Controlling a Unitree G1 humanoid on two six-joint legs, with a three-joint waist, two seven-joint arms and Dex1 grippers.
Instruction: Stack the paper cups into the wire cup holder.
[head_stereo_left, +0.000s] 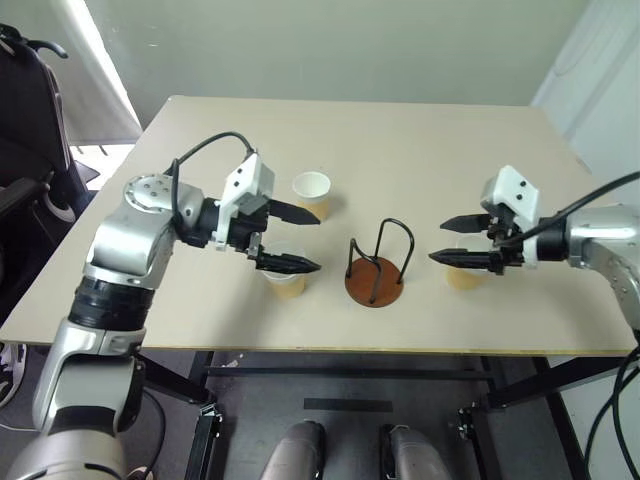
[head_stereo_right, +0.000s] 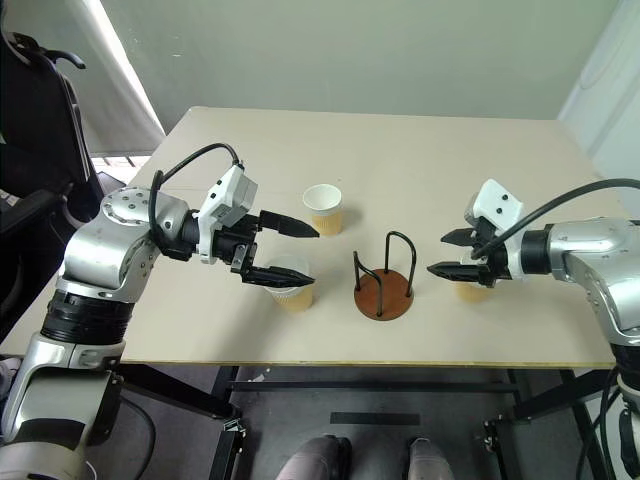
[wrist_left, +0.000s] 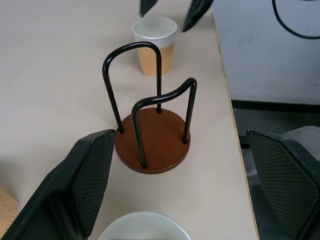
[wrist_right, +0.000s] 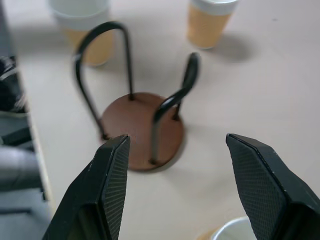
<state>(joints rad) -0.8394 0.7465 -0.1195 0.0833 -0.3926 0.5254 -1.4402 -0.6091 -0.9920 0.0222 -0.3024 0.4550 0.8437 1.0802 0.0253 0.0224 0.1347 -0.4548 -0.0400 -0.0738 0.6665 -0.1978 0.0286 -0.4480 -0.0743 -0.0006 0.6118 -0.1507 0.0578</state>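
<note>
The wire cup holder (head_stereo_left: 375, 268) stands upright and empty near the front edge of the table (head_stereo_left: 420, 150), about midway between the two arms; its round reddish-brown base lies flat and its two black wire loops rise from it with nothing between them. Three paper cups stand upright on the table around it, each apart from the holder. One cup (head_stereo_left: 313, 193) sits at about ten o'clock from the holder, farther back on the table, its white inside open to view. A second cup (head_stereo_left: 285, 281) stands at about nine o'clock from the holder, close to the front edge. The third cup (head_stereo_left: 464, 273) stands at about three o'clock from the holder. The left pincer (head_stereo_left: 295, 238) hangs just above the nine o'clock cup, pointing toward the holder, its two black fingers spread wide apart with nothing between them; the lower finger lies over that cup's rim in the head views, and whether it touches the cup cannot be told. The right pincer (head_stereo_left: 452, 240) points toward the holder from the other side, just above the three o'clock cup, its fingers likewise apart and holding nothing. In the left wrist view the holder (wrist_left: 152, 135) stands between the spread fingers with the right-hand cup (wrist_left: 155, 45) beyond it.
</note>
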